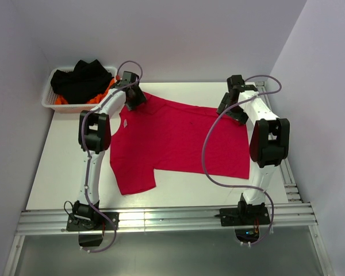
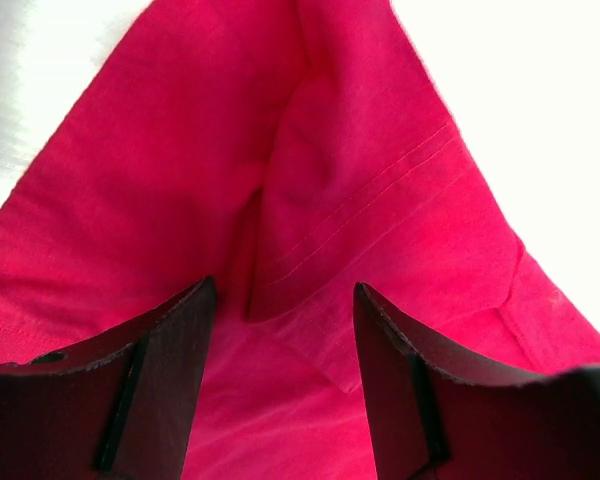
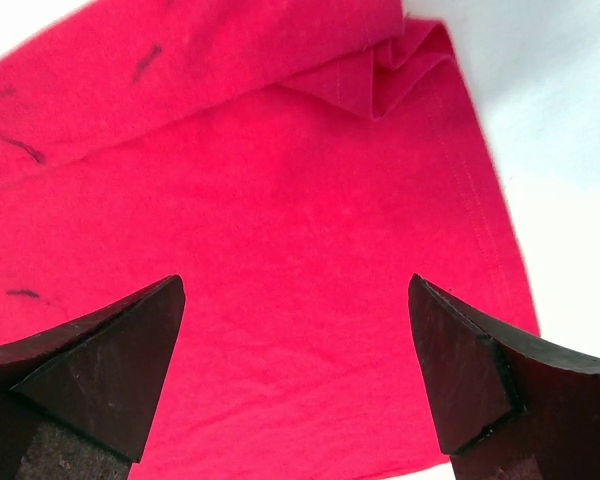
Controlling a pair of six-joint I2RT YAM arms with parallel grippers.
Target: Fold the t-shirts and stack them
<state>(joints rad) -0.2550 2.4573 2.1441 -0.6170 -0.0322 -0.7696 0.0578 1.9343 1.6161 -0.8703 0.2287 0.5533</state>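
Observation:
A crimson red t-shirt [image 1: 178,141] lies spread flat on the white table [image 1: 63,167], neck end to the left. My left gripper [image 1: 133,103] is at the shirt's far-left sleeve. In the left wrist view its jaws [image 2: 284,290] stand open, straddling a folded-over flap of the red sleeve [image 2: 350,210] without pinching it. My right gripper [image 1: 226,109] hovers over the shirt's far-right corner. From the right wrist, the gripper [image 3: 296,285] is wide open above flat red cloth [image 3: 280,200], and a small folded corner [image 3: 390,70] lies beyond it.
A white mesh basket [image 1: 48,99] stands at the table's far-left corner, holding black garments [image 1: 80,80] and orange cloth [image 1: 103,95]. Walls close in on the left, back and right. Aluminium rails [image 1: 172,218] run along the near edge by the arm bases.

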